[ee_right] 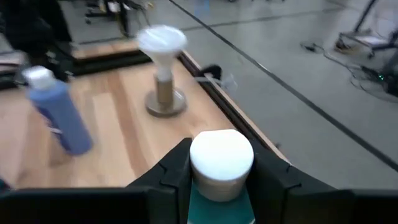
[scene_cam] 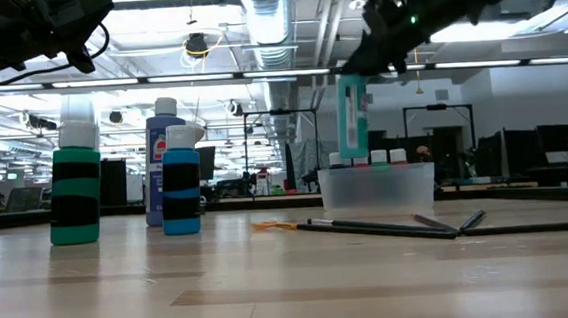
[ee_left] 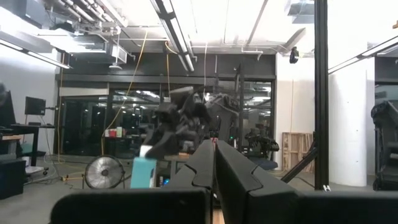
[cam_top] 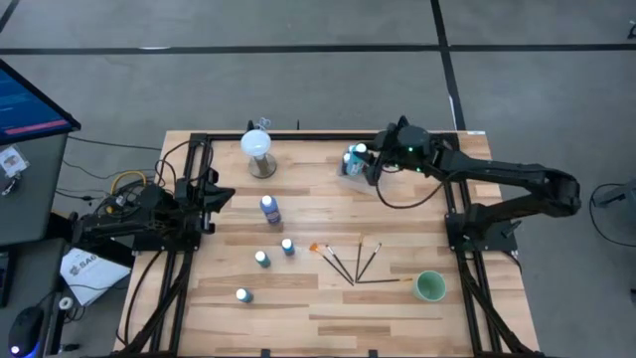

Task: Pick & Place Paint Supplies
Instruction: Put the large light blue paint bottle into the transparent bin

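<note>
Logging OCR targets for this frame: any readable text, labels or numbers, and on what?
None can be read.
Tall blue bottle: label print blurred.
Teal bottle held by the right gripper: label unreadable.
White package beside the table: dark print too small.

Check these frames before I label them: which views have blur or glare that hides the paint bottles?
Right wrist view: the blue bottle and the white globe are motion-smeared; the held teal bottle stays sharp. Low view: bright ceiling lights backlight the right gripper, leaving it a dark silhouette. High view: evenly lit, bottles clear.
</note>
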`<state>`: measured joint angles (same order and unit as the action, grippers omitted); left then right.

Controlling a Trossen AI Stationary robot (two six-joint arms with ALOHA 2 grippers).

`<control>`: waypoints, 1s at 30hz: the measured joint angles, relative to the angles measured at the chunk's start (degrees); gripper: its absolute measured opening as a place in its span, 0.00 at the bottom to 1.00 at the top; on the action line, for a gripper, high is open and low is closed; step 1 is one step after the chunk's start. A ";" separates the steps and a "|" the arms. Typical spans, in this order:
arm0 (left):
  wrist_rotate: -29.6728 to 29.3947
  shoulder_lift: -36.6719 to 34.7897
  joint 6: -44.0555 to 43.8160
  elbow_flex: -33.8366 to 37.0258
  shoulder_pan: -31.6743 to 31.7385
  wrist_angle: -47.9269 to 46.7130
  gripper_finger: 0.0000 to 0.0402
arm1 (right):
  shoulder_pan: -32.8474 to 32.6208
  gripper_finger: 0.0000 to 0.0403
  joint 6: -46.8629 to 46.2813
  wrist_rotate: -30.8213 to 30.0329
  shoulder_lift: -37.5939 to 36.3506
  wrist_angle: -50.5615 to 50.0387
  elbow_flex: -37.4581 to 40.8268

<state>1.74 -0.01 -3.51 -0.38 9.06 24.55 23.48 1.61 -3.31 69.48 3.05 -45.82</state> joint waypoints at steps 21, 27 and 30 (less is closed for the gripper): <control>0.00 0.00 0.00 0.00 0.02 0.01 0.00 | 0.98 0.27 -0.17 0.71 13.27 7.70 1.20; 0.02 0.00 0.01 0.01 0.01 0.01 0.00 | 1.07 0.27 -0.20 0.96 13.41 7.97 1.20; 0.00 0.00 0.02 0.02 0.00 0.01 0.00 | 1.05 0.27 -0.62 1.81 13.41 9.01 1.20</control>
<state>1.74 -0.01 -3.49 -0.36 9.06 24.56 24.54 0.98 -1.50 82.89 12.06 -44.62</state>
